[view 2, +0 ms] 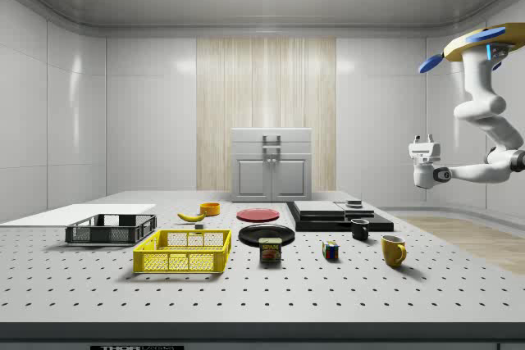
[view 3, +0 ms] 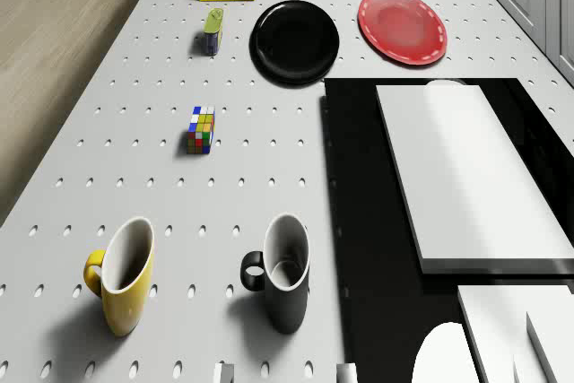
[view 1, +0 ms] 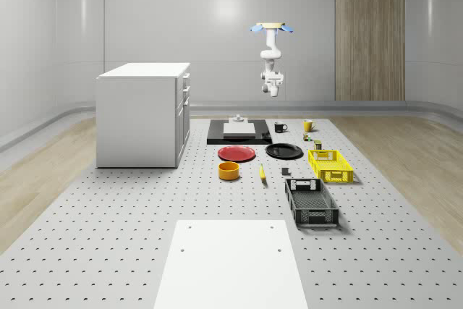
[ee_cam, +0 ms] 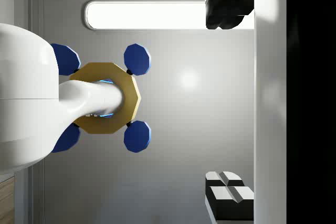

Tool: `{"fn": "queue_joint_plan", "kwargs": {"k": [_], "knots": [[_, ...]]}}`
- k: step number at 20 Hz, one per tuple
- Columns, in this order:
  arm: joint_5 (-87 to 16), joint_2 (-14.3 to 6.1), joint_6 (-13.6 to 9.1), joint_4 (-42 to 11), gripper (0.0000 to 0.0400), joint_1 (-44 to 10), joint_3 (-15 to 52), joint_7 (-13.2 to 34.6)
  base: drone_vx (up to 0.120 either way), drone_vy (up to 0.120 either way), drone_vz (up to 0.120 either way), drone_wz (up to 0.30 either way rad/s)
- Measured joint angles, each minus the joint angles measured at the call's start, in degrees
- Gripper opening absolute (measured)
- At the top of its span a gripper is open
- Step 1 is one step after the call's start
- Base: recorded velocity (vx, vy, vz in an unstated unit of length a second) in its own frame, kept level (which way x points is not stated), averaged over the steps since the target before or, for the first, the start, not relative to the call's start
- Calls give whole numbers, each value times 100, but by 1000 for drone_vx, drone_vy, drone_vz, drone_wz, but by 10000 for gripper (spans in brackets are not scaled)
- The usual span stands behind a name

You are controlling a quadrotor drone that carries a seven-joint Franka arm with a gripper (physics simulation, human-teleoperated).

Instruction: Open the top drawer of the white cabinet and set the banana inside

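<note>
While drone [view 1: 271, 27] hovers, tool [view 1: 273, 92] holds nothing.

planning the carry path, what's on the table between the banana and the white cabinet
In the whole-scene view, the orange bowl lies between the banana and the white cabinet; the rest is bare table.

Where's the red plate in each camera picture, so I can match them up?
Whole-scene view: the round red plate lies mid-table, left of the round black plate.
Side view: red plate just behind the black plate.
Drone view: red plate beside the black plate.
Shared landmark: the black plate.
</note>
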State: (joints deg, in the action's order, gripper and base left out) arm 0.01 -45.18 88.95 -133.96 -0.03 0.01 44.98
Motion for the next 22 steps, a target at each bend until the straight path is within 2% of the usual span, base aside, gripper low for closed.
{"fn": "queue_joint_plan", "kwargs": {"k": [3,7,10,15,22], "knots": [[194,40,-309,360,400,17,-113,-27,0,0,0,0],[2607,152,-674,456,400,475,-1844,-553,70,-80,10,0],[3934,170,-829,248,400,846,-2774,-744,120,-120,120,0],[5135,68,-853,-101,400,1337,-3593,-849,120,-120,120,0],[5663,-141,-693,-353,400,1782,-4060,-846,120,-120,120,0]]}}
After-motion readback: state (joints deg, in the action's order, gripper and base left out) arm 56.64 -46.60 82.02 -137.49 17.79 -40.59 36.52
